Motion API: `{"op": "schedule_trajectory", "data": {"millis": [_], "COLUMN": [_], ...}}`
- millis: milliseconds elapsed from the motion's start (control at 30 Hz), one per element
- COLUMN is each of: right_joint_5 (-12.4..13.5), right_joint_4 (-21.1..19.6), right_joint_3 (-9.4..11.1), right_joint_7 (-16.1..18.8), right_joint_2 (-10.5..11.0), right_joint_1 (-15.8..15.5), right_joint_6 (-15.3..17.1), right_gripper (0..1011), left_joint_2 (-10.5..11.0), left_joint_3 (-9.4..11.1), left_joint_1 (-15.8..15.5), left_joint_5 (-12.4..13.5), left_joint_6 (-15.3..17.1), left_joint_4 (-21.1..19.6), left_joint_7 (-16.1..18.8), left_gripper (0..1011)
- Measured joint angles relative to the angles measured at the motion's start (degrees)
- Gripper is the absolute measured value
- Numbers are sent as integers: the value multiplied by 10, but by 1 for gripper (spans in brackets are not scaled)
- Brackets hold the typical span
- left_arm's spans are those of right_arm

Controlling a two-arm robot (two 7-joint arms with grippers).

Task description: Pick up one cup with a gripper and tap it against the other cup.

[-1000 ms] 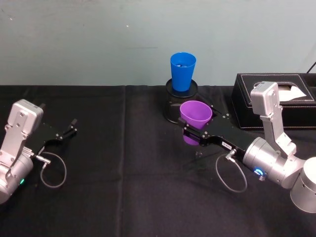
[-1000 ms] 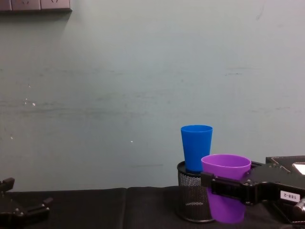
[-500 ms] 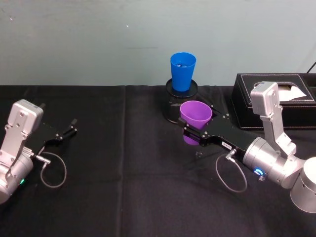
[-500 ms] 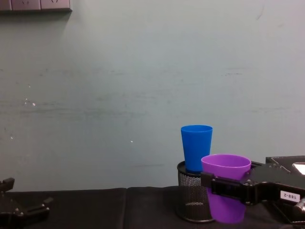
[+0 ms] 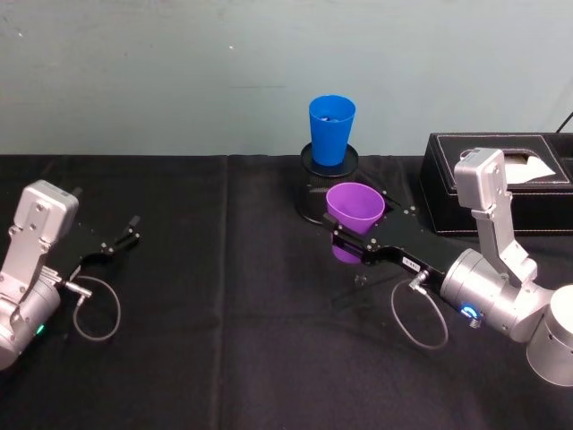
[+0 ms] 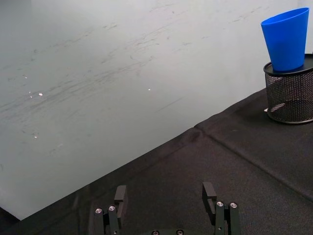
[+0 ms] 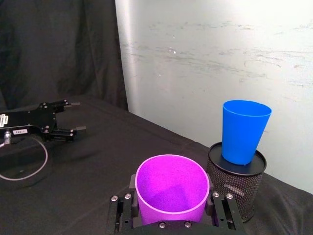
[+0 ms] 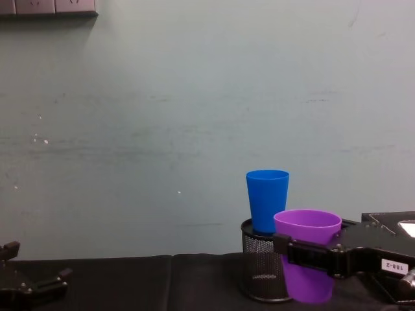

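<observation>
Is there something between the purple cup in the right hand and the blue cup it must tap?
Nothing visible. The blue cup stands higher, on a black mesh holder just behind the purple cup in the right hand.

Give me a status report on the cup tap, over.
Right gripper shut on purple cup, upright. Left gripper open, parked far left. Blue cup on mesh holder just behind, cups apart. Tissue box off to the right.
</observation>
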Motion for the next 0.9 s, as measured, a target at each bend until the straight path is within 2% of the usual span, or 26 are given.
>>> {"op": "schedule_trajectory", "data": {"millis": [367,500,700,900], "right_joint_5": [0,-8,-5,10], "right_joint_4": [0,2,43,108], "right_joint_3": [0,-3,-5,-3], "right_joint_7": [0,0,1,9], "right_joint_2": [0,0,-16,-39], "right_joint_1": [0,11,49,96], "right_joint_6": [0,3,16,24], "right_gripper": [734,733,734,734], "left_joint_2": [0,0,0,0], "left_joint_3": [0,0,0,0], "left_joint_1": [0,0,0,0], "left_joint_5": [0,0,0,0], "left_joint_6": [0,0,0,0], "left_joint_4": [0,0,0,0], "left_joint_7": [0,0,0,0], "left_gripper": [1000,1000,1000,1000]}}
